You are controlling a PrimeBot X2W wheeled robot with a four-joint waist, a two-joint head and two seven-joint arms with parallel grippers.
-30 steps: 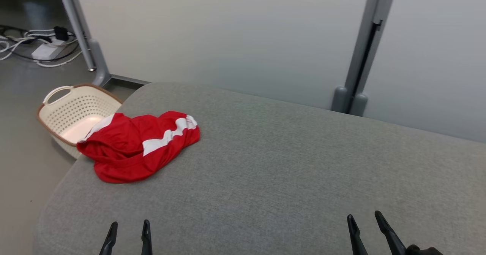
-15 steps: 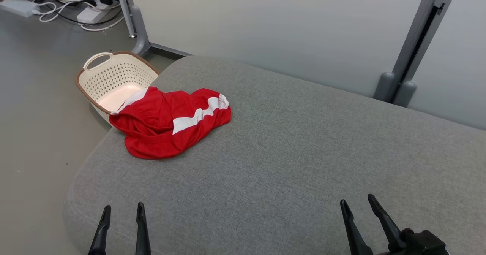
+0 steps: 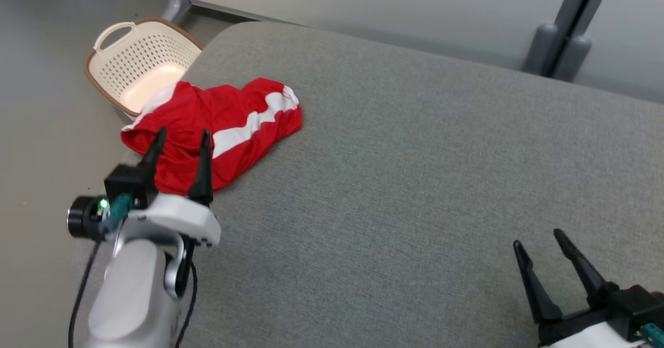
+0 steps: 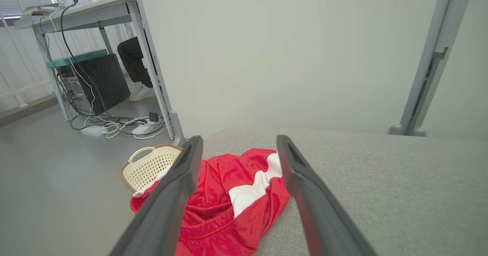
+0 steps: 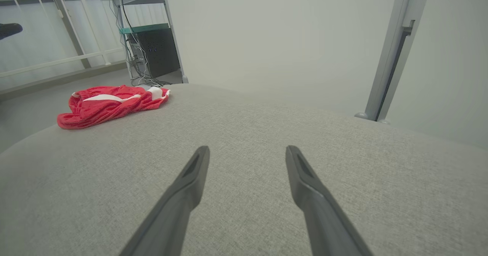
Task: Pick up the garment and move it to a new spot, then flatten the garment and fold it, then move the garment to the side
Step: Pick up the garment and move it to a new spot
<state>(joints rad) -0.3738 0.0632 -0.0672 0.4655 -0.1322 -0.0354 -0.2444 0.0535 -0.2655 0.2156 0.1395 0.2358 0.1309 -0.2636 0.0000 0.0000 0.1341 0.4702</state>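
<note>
Lying crumpled, the red garment (image 3: 223, 104) sits just ahead of and below my left pincer (image 3: 183, 130), at the counter (image 3: 415, 156) edge, with the basket (image 3: 145, 47) beyond. Both pincers are spread and empty; the right pincer (image 3: 537, 236) is well apart. I recommend pinching a thick fold, clear of the edge, then carrying rightward into open counter.

Grey fabric surface (image 3: 415, 156) bears crumpled red garment (image 3: 228, 117).

The garment (image 3: 218, 125) was soft red cloth with a faint sheen. The grey surface (image 3: 415, 156) under it was matt, coarse-woven fabric, and the cream basket (image 3: 140, 47) looked like smooth plastic.
</note>
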